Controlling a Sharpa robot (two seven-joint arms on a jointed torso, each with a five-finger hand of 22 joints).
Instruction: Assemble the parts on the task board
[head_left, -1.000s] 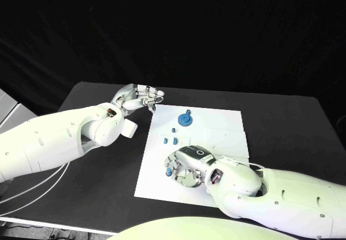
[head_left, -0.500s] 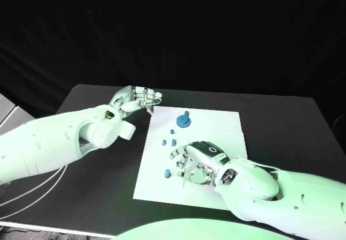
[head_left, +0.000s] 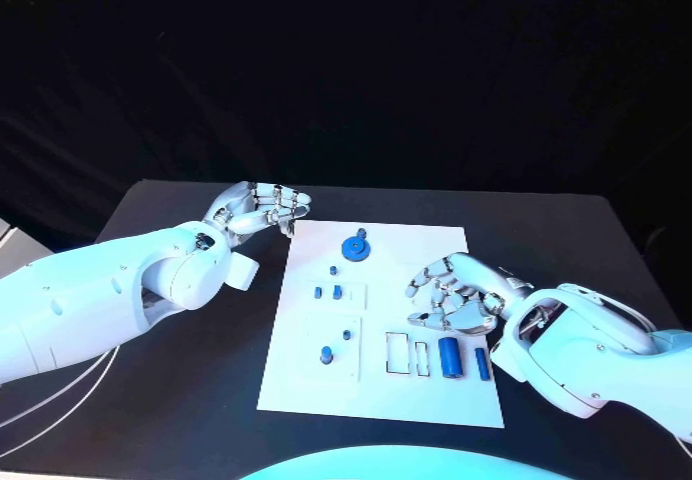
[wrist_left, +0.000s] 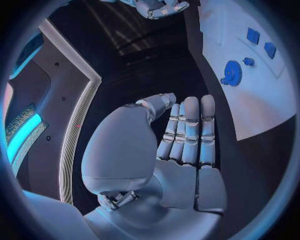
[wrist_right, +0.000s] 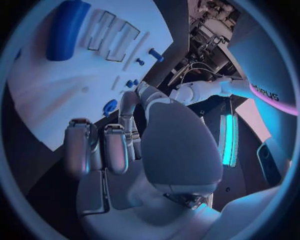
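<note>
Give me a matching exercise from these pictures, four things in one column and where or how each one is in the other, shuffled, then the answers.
Things
1. left hand
2. right hand
3. round blue disc part
4. blue cylinder part

Places or states
A. lying near the task board's near right corner
B. over the board's right side, holding nothing
C. on the far part of the board
D. off the board's far left corner, fingers curled in

Pairs: 1-D, 2-B, 3-C, 4-A
</note>
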